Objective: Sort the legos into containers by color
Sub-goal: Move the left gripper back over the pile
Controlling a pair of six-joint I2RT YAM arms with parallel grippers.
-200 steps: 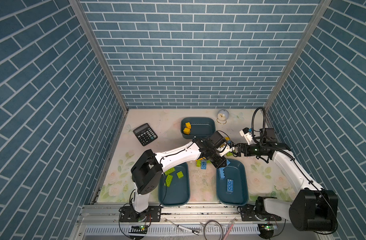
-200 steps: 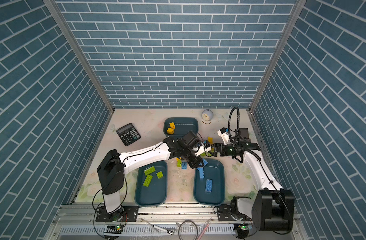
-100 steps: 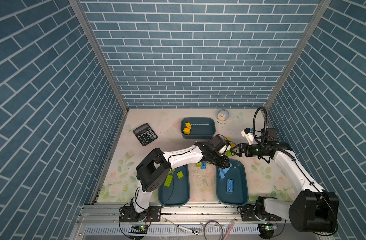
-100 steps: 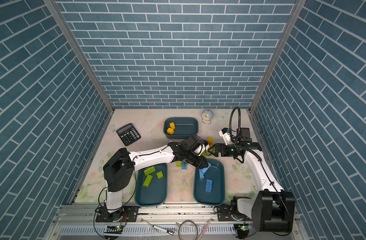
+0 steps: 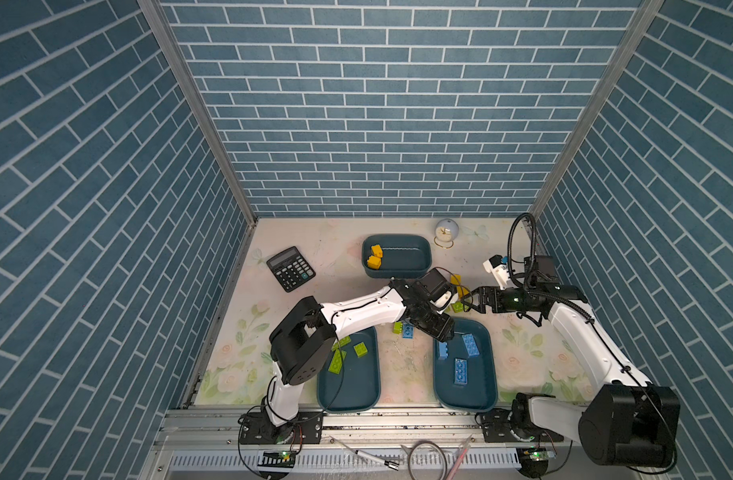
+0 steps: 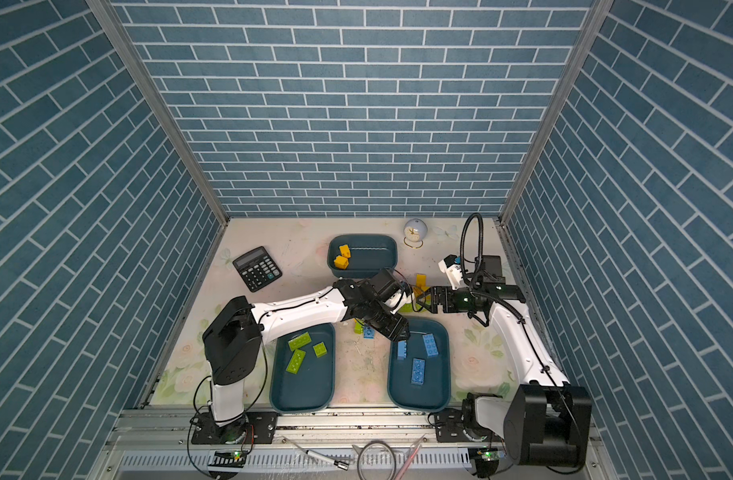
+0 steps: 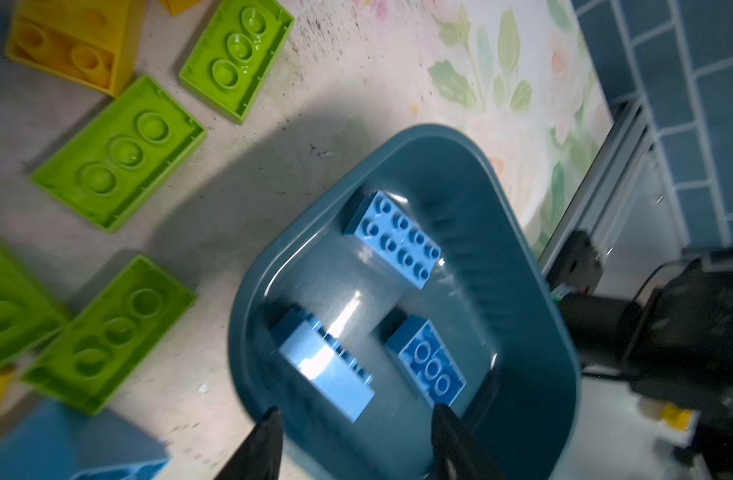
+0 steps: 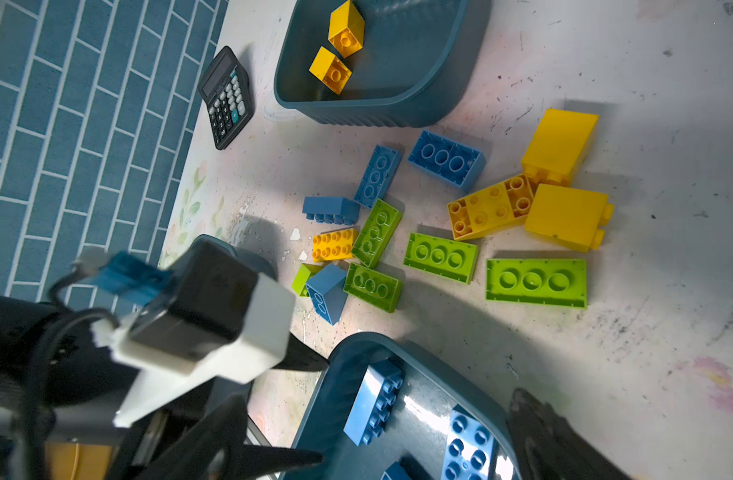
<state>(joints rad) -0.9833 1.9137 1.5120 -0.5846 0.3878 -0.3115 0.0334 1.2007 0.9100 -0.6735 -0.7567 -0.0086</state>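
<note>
Blue brick-patterned walls (image 5: pixel 356 124) box in a floral table (image 5: pixel 335 253). Three teal containers sit on it. The near-left container (image 5: pixel 352 392) holds green legos (image 5: pixel 360 349), the near-right container (image 5: pixel 483 388) blue legos (image 5: pixel 460 371), and the far container (image 5: pixel 412 261) yellow legos (image 5: pixel 375 255).

A calculator (image 5: pixel 290 269) and a small round clock (image 5: pixel 444 233) stand aside. Loose legos (image 8: pixel 439 257) lie between the containers, partly hidden by the left arm (image 5: pixel 369 309).

The left end effector (image 7: pixel 355 410) hangs partly spread and empty over the near-right container. The right end effector (image 5: pixel 467 300) gapes wide and empty beside the pile.

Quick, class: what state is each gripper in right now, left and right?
Left gripper: open, holding nothing, over a tub.
Right gripper: open wide, holding nothing.
</note>
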